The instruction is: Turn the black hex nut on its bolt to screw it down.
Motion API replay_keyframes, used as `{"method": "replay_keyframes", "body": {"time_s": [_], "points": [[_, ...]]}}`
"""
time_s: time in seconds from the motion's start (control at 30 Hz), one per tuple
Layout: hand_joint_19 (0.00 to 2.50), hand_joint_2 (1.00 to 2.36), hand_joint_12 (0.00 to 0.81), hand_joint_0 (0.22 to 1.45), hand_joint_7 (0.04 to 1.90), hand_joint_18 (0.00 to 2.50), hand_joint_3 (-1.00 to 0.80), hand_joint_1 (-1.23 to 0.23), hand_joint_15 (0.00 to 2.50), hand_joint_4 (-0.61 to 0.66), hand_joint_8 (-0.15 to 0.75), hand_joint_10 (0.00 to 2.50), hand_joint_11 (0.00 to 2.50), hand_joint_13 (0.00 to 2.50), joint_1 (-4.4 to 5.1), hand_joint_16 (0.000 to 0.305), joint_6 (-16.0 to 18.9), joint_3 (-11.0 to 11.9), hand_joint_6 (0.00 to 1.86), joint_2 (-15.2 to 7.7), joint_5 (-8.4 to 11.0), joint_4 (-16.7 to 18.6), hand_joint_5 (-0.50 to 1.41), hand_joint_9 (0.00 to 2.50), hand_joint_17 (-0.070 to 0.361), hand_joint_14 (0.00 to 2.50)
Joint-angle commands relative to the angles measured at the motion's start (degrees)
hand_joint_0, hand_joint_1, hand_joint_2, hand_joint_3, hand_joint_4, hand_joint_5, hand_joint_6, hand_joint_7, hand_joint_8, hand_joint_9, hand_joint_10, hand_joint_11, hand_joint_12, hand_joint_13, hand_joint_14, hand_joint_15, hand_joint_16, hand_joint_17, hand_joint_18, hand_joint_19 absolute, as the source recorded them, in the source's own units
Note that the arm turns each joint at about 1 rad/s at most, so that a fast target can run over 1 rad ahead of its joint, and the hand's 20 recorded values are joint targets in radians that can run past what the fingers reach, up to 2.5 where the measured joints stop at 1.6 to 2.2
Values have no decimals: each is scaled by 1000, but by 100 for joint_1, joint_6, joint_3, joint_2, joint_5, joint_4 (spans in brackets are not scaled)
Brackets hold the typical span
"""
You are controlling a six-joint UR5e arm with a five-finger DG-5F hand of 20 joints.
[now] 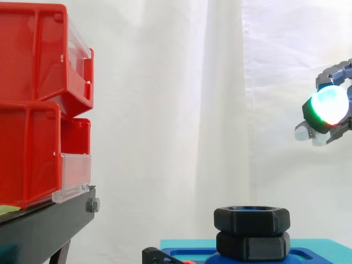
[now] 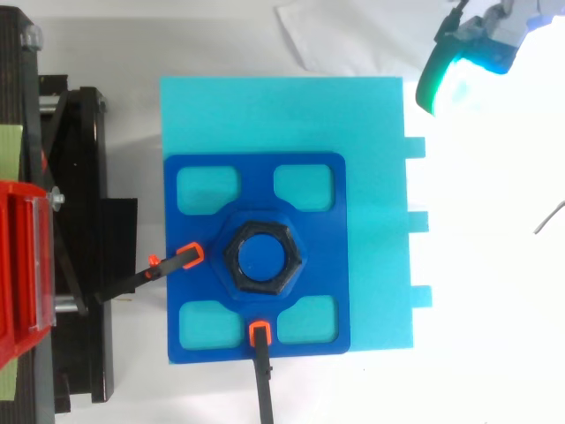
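Looking across the rig, I start with the white fabric curtain [image 1: 176, 82], which hangs behind everything and, I judge, is there to keep the backdrop plain. At the left, the stacked red plastic bins [image 1: 33, 110] sit on their black metal stand [image 1: 44, 225], well apart from the work and with no part in this job. The square cyan block [image 2: 371, 132] raises the work off the table, and on it lies the dark blue plate [image 2: 256, 177] with four rounded windows, set toward the block's stand-side edge. The robot hand [image 1: 330, 104] hangs high and out past the block's far corner, well apart from the plate and touching nothing. I cannot tell from either view whether it is spread or closed, and I read this spot as a waiting point ahead of an approach. The black hex nut [image 1: 252, 219] sits at the plate's centre around the blue bolt [image 2: 262, 256], whose end shows inside the nut's ring from above. From the side, a second black hexagonal piece [image 1: 253, 246] sits right under the nut. They touch, with no gap showing between them. Smallest are two black clamps with orange tips [image 2: 190, 256], one on the plate's stand-side edge and one on the adjoining edge. I judge they stop the plate from spinning when the nut is turned.
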Motion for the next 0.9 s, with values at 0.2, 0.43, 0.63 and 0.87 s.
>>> {"method": "replay_keyframes", "body": {"time_s": [0.2,0.43,0.63,0.87], "points": [[186,1000,417,428,758,193,-500,-369,33,210,322,3,164,190,-1,70,53,0,501,0,5,-20,-245,443,156,0],[214,1000,403,434,735,14,-500,-328,0,203,292,0,51,0,-1,68,53,0,501,0,14,-20,-255,234,153,1],[240,1000,397,414,713,0,-500,-248,9,172,265,0,0,0,-1,68,44,9,501,0,14,-20,-267,60,152,0],[188,1000,312,483,611,0,-500,-119,0,10,152,0,0,0,-1,52,53,0,501,0,14,-20,-285,0,117,0]]}}
